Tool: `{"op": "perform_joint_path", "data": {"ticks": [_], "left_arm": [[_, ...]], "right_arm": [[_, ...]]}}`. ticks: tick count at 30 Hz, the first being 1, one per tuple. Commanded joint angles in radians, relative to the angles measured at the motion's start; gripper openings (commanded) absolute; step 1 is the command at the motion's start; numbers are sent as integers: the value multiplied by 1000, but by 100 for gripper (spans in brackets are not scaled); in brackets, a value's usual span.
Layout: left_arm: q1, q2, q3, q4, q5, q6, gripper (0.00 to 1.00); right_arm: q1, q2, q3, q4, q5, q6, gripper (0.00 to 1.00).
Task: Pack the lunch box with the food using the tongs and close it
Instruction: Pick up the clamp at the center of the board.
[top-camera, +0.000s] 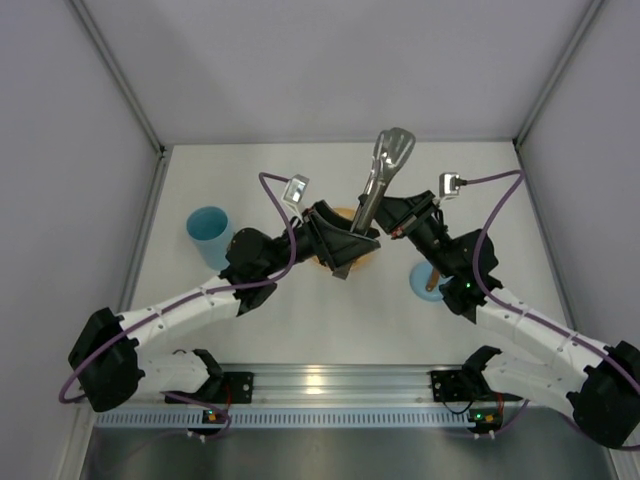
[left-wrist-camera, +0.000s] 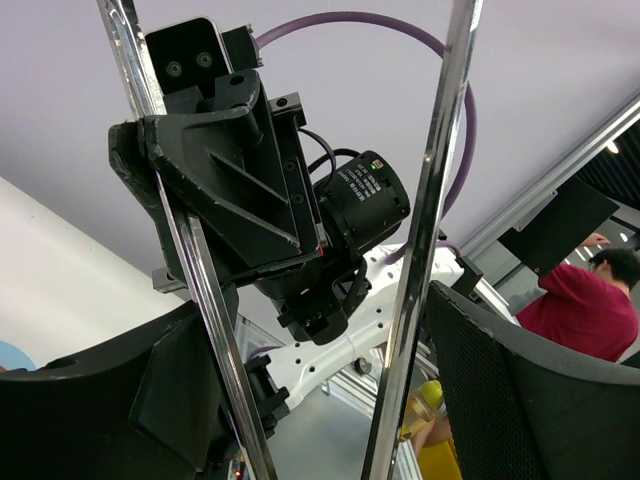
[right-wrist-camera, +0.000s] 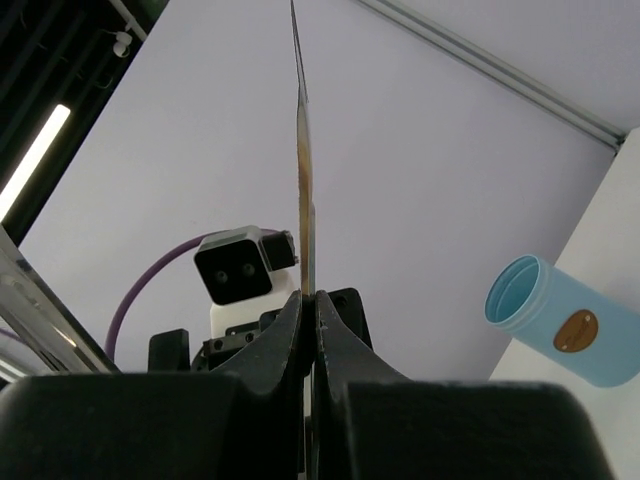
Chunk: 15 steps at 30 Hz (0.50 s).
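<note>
Right gripper (right-wrist-camera: 312, 300) is pinched tight on the tongs (top-camera: 385, 175), partway along. In the right wrist view the metal runs edge-on between my fingers (right-wrist-camera: 285, 345). The tongs stand tilted over mid-table, wide ends toward the far wall.

Left gripper (left-wrist-camera: 315, 340) sits on the other side of them. Its fingers (left-wrist-camera: 100, 400) are spread wide, one outside each tong arm, with the arms right at the inner faces. I can't tell whether they bear on the metal.

Orange plate (top-camera: 342, 213) is under the left gripper, mostly covered. Lunch box (top-camera: 208, 232) is upright and open at far left, well apart from the tongs. Its lid (top-camera: 428, 283) lies on the table (top-camera: 300, 320) under my right forearm, knob up.
</note>
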Motion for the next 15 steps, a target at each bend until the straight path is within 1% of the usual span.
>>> {"op": "perform_joint_path", "data": {"ticks": [1,5,7,9,15], "left_arm": [[-7,-21,-7,100,-4,-1,80],[-9,-39,-17,84,-10,10,79],[-9,-49,-21,67,-16,22,78],[-9,-59,-22,45,-19,36,78],[-11,-65,-21,48,-18,34,74]], "right_arm": [[19,5,23,126,45,-14,0],[18,-9,39,80,64,-32,0],[19,-24,49,21,65,-43,0],[19,-32,53,8,58,-53,0],[19,-44,58,-22,55,-75,0]]}}
